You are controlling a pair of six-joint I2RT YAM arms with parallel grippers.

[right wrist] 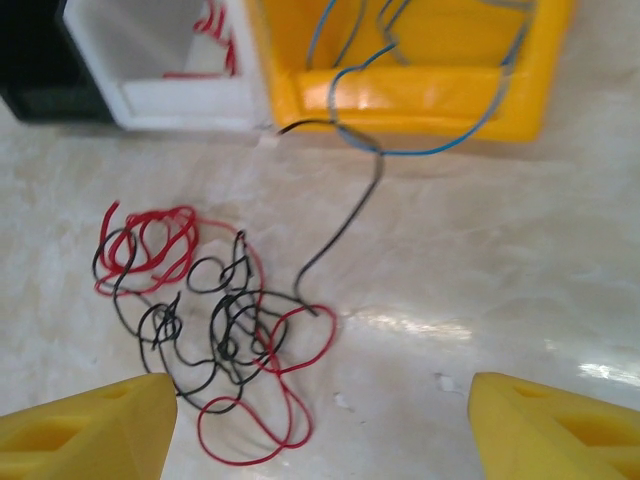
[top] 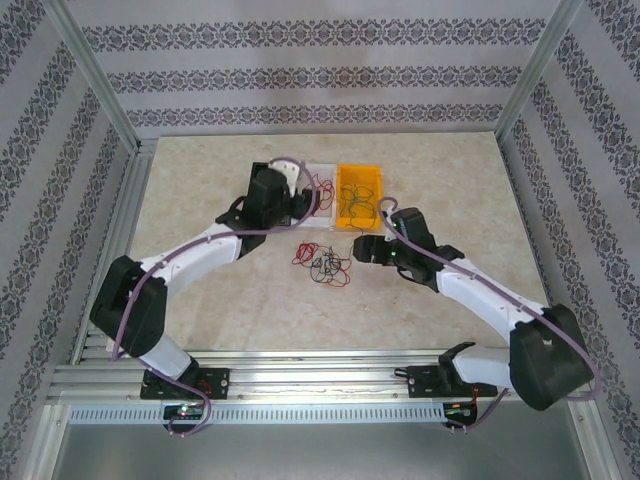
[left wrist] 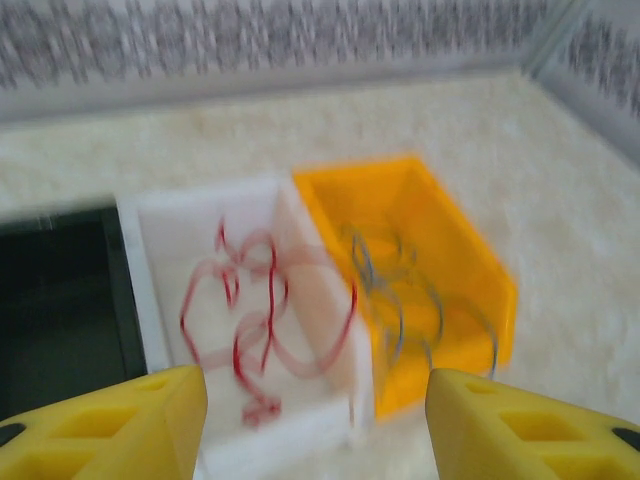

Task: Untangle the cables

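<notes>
While red wires (left wrist: pixel 272 290) and blue wires (left wrist: pixel 398 310) sit binned | I see red-black tangle (top: pixel 328 264) unsorted mid-frame | left claw (left wrist: pixel 315 420), right claw (right wrist: pixel 320 425) spread, empty.

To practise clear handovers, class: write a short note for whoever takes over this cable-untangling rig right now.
Both open and empty: the left end effector by the white bin, the right end effector to the right of the tangle of red and black cables on the table.
Done: red cables lie in the white bin, blue-green cables in the yellow bin; one blue strand hangs over its rim.
Left: undo the tangle; a black strand runs from it to the yellow bin.
</notes>
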